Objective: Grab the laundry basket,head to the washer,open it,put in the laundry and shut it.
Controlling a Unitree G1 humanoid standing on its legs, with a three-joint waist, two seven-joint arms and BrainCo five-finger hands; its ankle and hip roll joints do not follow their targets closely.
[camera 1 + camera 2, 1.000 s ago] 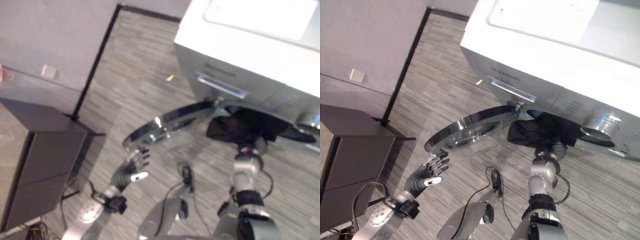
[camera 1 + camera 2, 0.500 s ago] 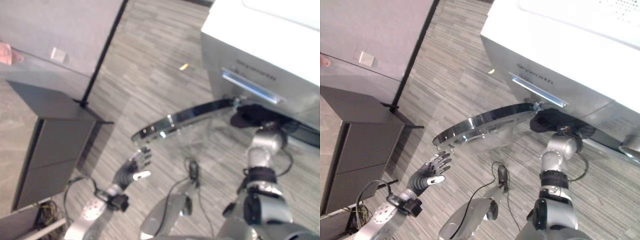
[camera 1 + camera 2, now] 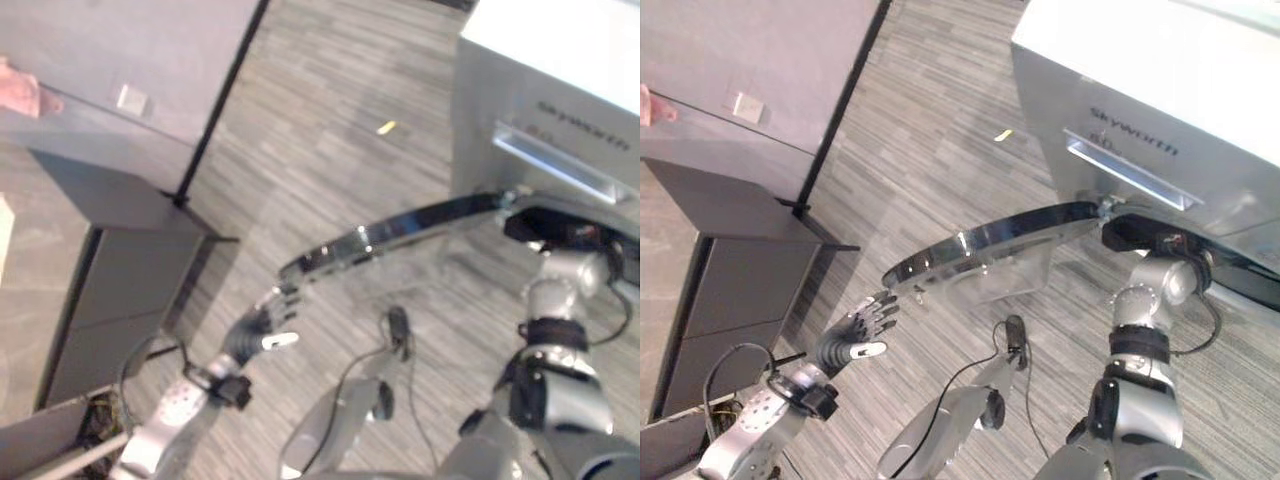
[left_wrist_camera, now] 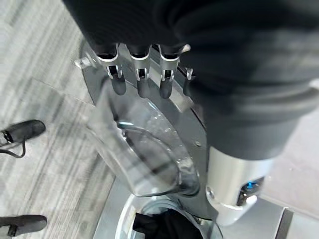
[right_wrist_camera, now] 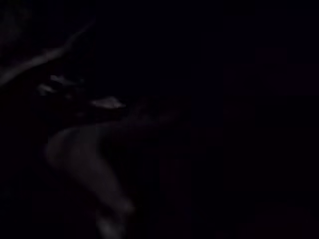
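The white washer (image 3: pixel 1160 90) stands at the upper right with its round glass door (image 3: pixel 990 255) swung wide open. My left hand (image 3: pixel 855 335) is open, its straight fingertips (image 4: pixel 139 74) against the door's chrome rim. My right forearm (image 3: pixel 1147 290) reaches into the dark drum mouth (image 3: pixel 1140 235), and the hand is hidden inside. Dark laundry (image 4: pixel 164 226) lies in the drum, seen past the door glass (image 4: pixel 149 154) in the left wrist view. The right wrist view is almost black.
A dark cabinet (image 3: pixel 730 270) stands at the left against a grey wall with a socket (image 3: pixel 745 105). A small yellow scrap (image 3: pixel 1003 134) lies on the striped floor. My feet are on the floor by the washer.
The camera has swung, shifting the washer right. The dark cloth that hung at the drum mouth has gone further inside with my right hand. My left hand now touches the door rim.
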